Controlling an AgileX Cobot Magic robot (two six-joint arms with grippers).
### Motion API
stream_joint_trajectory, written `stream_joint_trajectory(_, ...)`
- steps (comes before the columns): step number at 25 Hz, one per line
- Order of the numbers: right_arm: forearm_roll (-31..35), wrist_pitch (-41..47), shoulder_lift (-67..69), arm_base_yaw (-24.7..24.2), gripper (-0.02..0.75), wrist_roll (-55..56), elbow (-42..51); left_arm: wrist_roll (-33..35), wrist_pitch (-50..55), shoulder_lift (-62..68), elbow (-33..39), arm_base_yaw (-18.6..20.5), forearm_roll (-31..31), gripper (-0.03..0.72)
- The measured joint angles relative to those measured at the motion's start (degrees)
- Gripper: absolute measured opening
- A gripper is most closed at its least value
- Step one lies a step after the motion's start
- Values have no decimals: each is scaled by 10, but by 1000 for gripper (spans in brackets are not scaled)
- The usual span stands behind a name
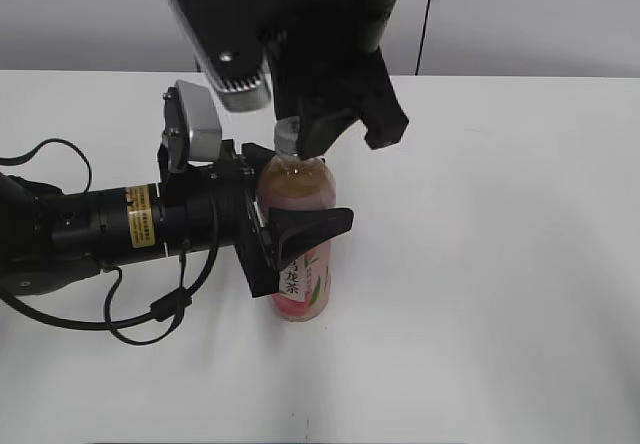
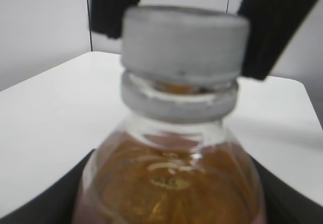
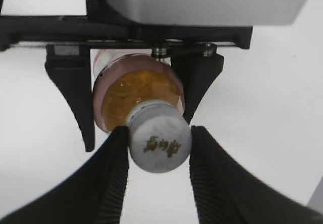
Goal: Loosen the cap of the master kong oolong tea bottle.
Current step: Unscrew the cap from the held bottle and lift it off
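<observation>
The master kong oolong tea bottle stands upright on the white table, amber tea above its pink label. My left gripper reaches in from the left and is shut on the bottle's body. In the left wrist view the bottle's shoulder fills the frame between the dark jaws. The white cap is on the neck. My right gripper comes down from above. Its ribbed fingers press both sides of the cap, which carries a dark mark on top. The cap also shows in the left wrist view.
The white table stretches to the right and front of the bottle. A grey wall runs behind it. Black cables loop under the left arm near the table's left edge.
</observation>
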Motion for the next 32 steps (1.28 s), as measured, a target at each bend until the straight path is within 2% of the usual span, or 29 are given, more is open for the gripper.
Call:
stream_joint_trajectory(10, 0, -5, 0, 1, 281, -442, -1, 1, 0, 0, -2, 0, 13, 445)
stream_joint_trajectory(15, 0, -6, -1, 1, 281, -599, -1, -1, 1, 0, -3, 1, 18, 445)
stream_joint_trajectory(18, 1, -7, -1, 1, 281, -645, -1, -2, 1, 0, -4, 1, 19, 445)
stream_joint_trajectory(21, 2, -8, -1, 1, 281, -650, -1, -2, 1, 0, -4, 1, 19, 445)
stream_joint_trajectory(24, 2, -8, -1, 1, 283, -586, -1, -2, 1, 0, -4, 1, 20, 445)
stream_joint_trajectory(29, -8, -4, -1, 1, 295, -363, -1, -2, 1, 0, -4, 2, 21, 445)
stream_joint_trajectory(32, -29, -4, -1, 1, 364, -228, -1, -2, 1, 0, -4, 2, 23, 445)
